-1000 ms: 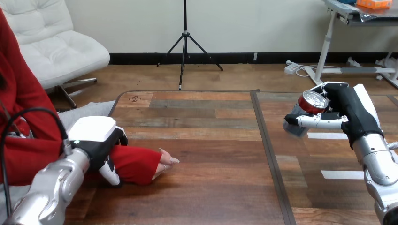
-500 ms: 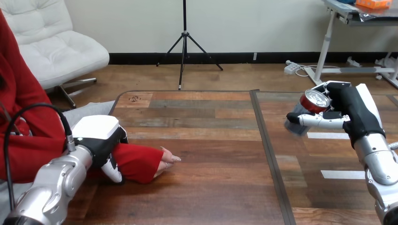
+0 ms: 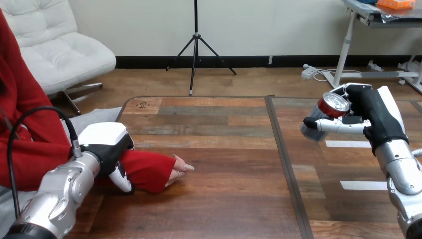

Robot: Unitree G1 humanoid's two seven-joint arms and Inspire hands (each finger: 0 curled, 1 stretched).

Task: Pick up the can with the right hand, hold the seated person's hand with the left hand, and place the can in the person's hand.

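The right hand (image 3: pixel 370 113) clasps the round red can (image 3: pixel 332 105), its silver lid showing, above the grained wooden table (image 3: pixel 224 149), while the left hand (image 3: pixel 105 142) curls round the person's wrist (image 3: pixel 144 172), red-sleeved, the person's hand (image 3: pixel 180 169) lying on the planks.

1. The can (image 3: pixel 334 104): its red top and rim are plain, but the lower body is blurred and partly behind the thumb of the right hand (image 3: pixel 370 114), which is wrapped round it.
2. That hand's far fingers are hidden behind the can; its arm is cut off at the bottom right edge.
3. The left hand (image 3: pixel 105 142) covers a stretch of the red sleeve (image 3: pixel 147 169). One finger (image 3: pixel 122 180) curls down the near side (the others are out of sight).
4. The person's hand (image 3: pixel 180 169): only fingertips clear the cuff, so palm up or down cannot be told.
5. The person is cut off by the left edge.
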